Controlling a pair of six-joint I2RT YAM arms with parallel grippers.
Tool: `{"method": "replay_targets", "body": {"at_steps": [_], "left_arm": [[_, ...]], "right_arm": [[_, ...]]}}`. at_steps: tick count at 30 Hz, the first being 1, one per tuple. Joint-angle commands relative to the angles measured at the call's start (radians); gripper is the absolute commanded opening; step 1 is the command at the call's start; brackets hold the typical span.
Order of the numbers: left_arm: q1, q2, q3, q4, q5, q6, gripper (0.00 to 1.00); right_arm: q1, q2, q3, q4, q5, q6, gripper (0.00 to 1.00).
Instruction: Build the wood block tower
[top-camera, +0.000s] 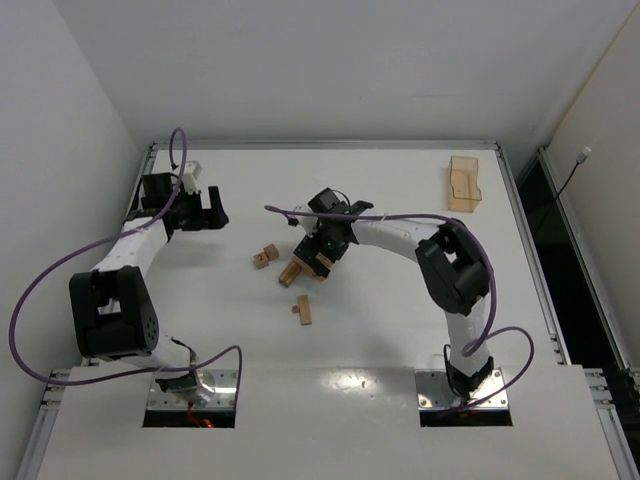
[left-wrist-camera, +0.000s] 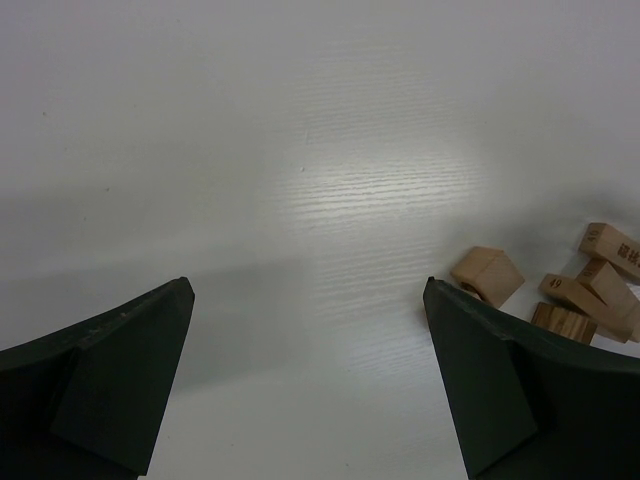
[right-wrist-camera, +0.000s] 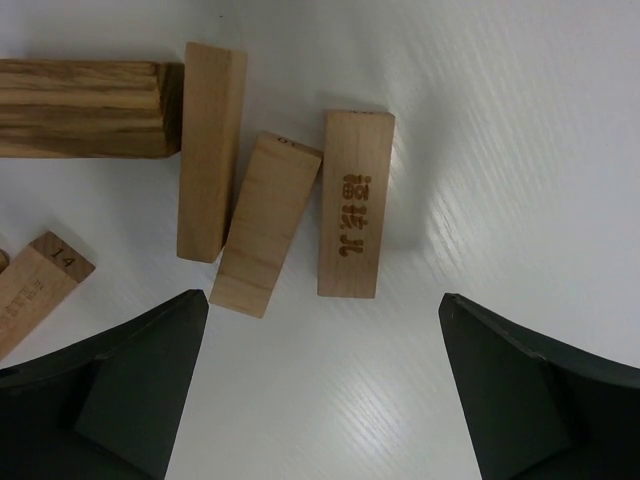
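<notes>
- right tool released: jaws spread wide, nothing between them. It hangs over the wood blocks in the middle of the desk.
- right wrist view: three bars lie flat just past the fingertips.
- engraved bar is nearest the picture's right finger, tilted bar is left of it, straight bar left again. They sit close side by side; can't tell if they touch.
- dark-grained bar is at top left, its end against the straight bar's upper part.
- numbered bar, marked 14, is at the left edge, partly cut off.
- left tool is released too, jaws wide, over bare desk on the far left and apart from the blocks.
- left wrist view: nearest block lies just beside the picture's right finger, a few more behind it at the frame edge.
- top view: small pair sits left of the right tool, and a bar with a small piece beside it lies nearer the arm bases.
- tray is at the far right of the desk, well apart from the blocks.
</notes>
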Motion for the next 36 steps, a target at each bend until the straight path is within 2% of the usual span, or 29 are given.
{"method": "replay_targets", "body": {"at_steps": [1,10,21,26,31,35,36], "left_arm": [[-0.006,0.002,0.023,0.023,0.009,0.013,1.0],[-0.006,0.02,0.032,0.013,0.009,0.013,1.0],[-0.006,0.029,0.032,0.013,0.018,0.013,1.0],[-0.006,0.038,0.032,0.013,0.018,0.013,1.0],[-0.006,0.038,0.042,0.013,0.018,0.013,1.0],[-0.006,0.038,0.051,0.013,0.009,0.013,1.0],[-0.006,0.038,0.051,0.013,0.009,0.013,1.0]], "right_arm": [[0.028,-0.012,-0.016,0.036,0.009,-0.03,0.99],[0.079,0.069,0.018,0.047,0.159,-0.03,0.99],[0.051,0.169,0.101,0.011,0.169,-0.021,0.99],[0.008,0.212,0.17,-0.038,0.101,-0.021,0.99],[-0.029,0.255,0.26,-0.147,0.021,-0.01,0.83],[-0.038,0.244,0.224,-0.194,0.009,-0.01,0.7],[-0.038,0.235,0.211,-0.194,0.009,-0.01,0.64]]}}
